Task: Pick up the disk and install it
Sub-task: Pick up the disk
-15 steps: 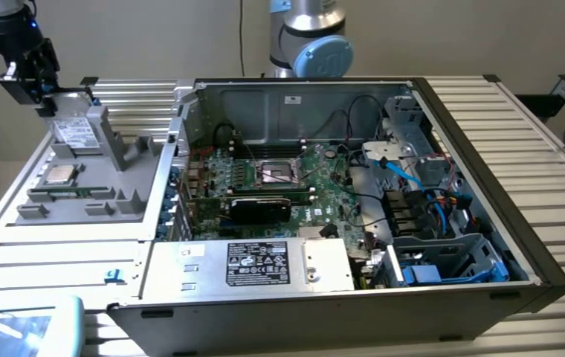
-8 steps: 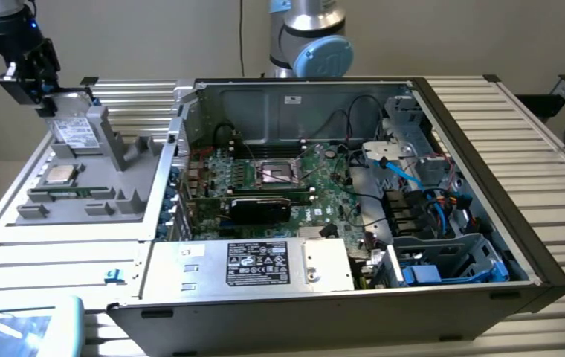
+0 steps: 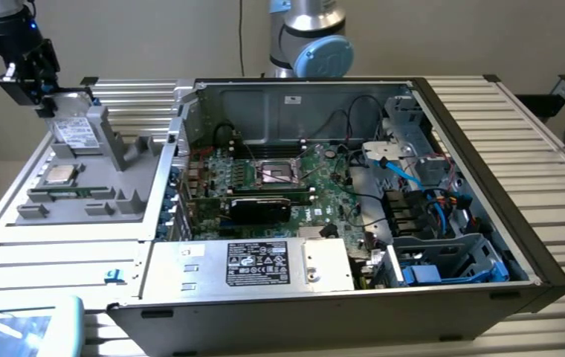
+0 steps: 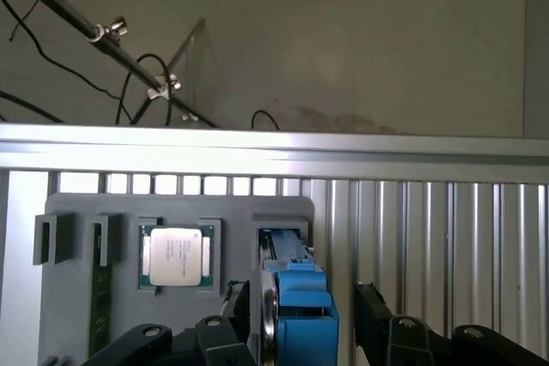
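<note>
spread apart, the tool (image 4: pixel 304 296) straddles the disk (image 4: pixel 302 325), standing edge-on, long axis running between the jaws; seemingly unclamped.

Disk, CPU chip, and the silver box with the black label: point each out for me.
disk (image 4: pixel 302 306): wrist view, on its blue carrier frame.
CPU chip (image 4: pixel 176 256): wrist view, middle of its metal lid.
silver box (image 3: pixel 262 264): exterior view, on its black label.
</note>
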You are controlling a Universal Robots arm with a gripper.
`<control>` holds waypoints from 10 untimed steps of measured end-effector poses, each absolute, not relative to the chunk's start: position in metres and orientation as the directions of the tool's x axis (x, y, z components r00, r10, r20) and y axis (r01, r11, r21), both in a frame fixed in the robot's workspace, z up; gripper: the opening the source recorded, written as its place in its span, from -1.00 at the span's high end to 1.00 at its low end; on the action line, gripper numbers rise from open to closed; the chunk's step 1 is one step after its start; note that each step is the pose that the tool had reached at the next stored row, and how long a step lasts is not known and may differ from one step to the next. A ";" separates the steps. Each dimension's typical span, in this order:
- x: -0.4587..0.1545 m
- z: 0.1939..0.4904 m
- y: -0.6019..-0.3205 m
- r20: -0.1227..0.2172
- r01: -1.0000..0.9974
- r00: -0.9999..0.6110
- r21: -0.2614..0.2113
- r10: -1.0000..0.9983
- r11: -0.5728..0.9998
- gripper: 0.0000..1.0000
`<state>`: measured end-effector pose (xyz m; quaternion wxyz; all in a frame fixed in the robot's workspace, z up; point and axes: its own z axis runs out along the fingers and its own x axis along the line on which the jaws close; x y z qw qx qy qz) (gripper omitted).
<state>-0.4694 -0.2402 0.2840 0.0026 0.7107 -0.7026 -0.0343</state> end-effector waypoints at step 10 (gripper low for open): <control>-0.469 0.283 -0.240 -0.045 -0.999 0.014 0.052 -0.999 -0.016 -0.21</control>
